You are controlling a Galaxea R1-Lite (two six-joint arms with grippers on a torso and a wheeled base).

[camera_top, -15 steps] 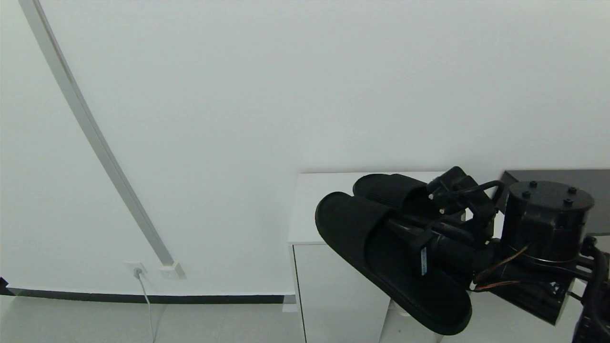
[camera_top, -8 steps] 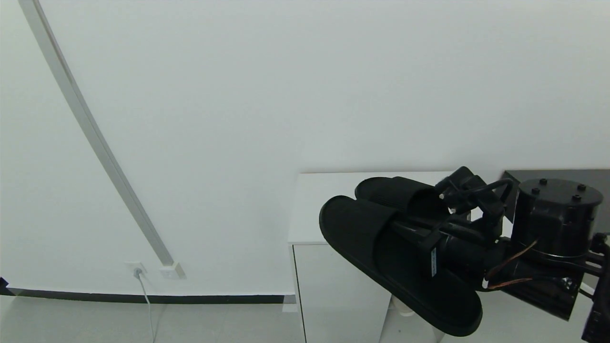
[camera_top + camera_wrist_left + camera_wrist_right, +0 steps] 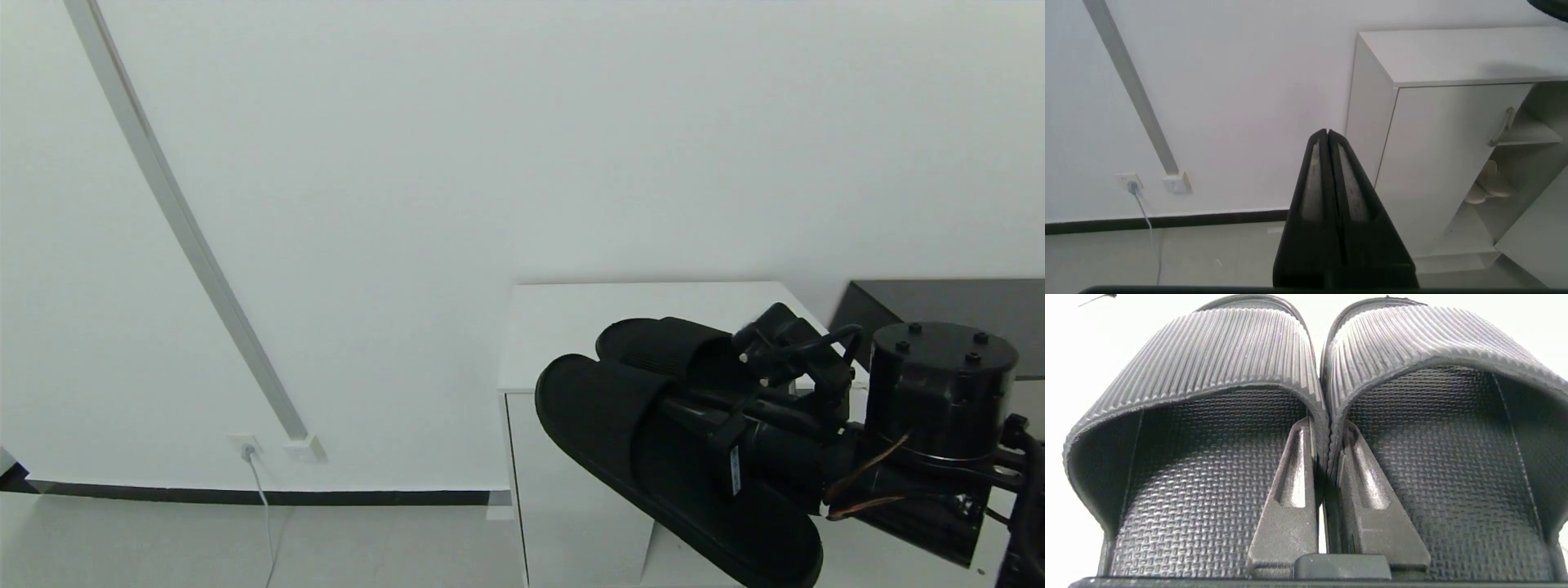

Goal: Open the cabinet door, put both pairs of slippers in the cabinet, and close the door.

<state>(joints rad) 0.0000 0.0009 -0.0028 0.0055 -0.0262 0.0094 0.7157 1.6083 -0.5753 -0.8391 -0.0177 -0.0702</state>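
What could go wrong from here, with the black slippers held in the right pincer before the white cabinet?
1. The right pincer pinches only the inner strap edges of the black slippers, so one may slide out.
2. The pair hangs tilted before the cabinet and may knock an edge going in.
3. A pale item lies inside the cabinet and might be pushed.

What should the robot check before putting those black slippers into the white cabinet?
1. Right end effector shut on both black slippers' straps: ok.
2. Cabinet open, shelves showing: ok.
3. Free shelf room: cannot tell; a pale thing lies inside.
4. Left end effector shut, empty, clear of the opening: ok.
5. Slippers lined up with a shelf: cannot tell.
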